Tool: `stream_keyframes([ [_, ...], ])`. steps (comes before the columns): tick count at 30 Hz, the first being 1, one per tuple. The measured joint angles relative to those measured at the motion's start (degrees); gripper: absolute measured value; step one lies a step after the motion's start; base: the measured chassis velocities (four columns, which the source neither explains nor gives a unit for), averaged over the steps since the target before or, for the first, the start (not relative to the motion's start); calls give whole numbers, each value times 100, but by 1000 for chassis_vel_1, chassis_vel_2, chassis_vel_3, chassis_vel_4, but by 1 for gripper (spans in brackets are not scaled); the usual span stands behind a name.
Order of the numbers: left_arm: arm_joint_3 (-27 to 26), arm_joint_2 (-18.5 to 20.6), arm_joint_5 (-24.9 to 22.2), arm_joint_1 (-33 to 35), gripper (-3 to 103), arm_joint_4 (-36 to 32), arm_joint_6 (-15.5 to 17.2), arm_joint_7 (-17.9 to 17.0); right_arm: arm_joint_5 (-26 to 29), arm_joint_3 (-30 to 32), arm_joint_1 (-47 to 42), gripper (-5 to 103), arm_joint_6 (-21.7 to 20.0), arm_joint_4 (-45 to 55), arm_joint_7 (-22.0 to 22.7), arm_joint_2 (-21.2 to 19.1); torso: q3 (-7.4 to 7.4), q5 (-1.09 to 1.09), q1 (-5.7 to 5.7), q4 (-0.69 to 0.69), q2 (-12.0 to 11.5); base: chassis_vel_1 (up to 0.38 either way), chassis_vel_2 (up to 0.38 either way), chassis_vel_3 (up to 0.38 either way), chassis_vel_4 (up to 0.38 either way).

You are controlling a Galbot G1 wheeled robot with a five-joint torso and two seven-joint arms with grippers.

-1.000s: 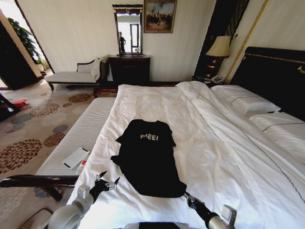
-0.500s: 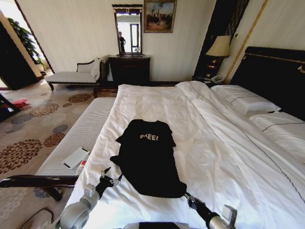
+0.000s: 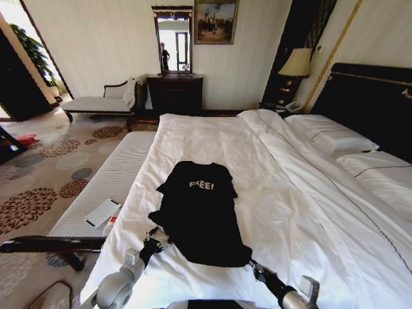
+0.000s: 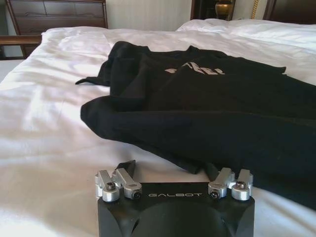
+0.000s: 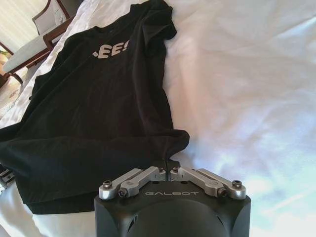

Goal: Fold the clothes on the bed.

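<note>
The clothes are one black T-shirt [image 3: 199,209] with white "FREE!" lettering, lying flat on the white sheets of the bed [image 3: 290,212]. My left gripper [image 3: 158,239] sits low on the sheet at the shirt's near left edge. In the left wrist view this gripper [image 4: 170,168] is open, and the black hem [image 4: 163,133] lies just in front of its spread fingers. My right gripper [image 3: 252,264] is at the shirt's near right corner. The right wrist view shows the right gripper [image 5: 167,164] shut on that corner of the T-shirt [image 5: 98,108].
A pale bench [image 3: 109,183] runs along the bed's left side with a white booklet [image 3: 103,211] on it. A dark wooden rail [image 3: 51,243] lies near my left arm. Pillows [image 3: 335,138] and the dark headboard [image 3: 373,103] are at the right.
My left gripper has moved forward and to the right, up to the shirt's near left edge. The right gripper and the shirt have stayed in place.
</note>
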Motion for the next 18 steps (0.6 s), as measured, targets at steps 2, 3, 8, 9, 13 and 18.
stream_keyframes([
  [2,-44,-10,-28,2,72,12,-29,-15,0,-3,13,0,-2,-4,1,1,0,0,0,0,0,0,0,0,0],
  [3,-58,-26,-50,3,66,16,-51,-20,-2,-7,18,0,-3,-9,2,3,0,0,0,0,0,0,0,0,0],
  [8,-56,-158,-6,-2,49,67,-166,-30,-38,-23,-4,0,-9,-12,1,24,0,0,0,0,0,0,0,0,0],
  [9,-56,-158,-6,-2,49,67,-166,-30,-38,-23,-4,0,-9,-12,1,24,0,0,0,0,0,0,0,0,0],
  [13,-11,-198,34,29,28,77,-207,-27,-52,-21,-27,0,-11,7,0,33,0,0,0,0,0,0,0,0,0],
  [18,-2,-226,68,22,11,122,-262,-20,-86,-13,-64,0,-10,14,-7,53,0,0,0,0,0,0,0,0,0],
])
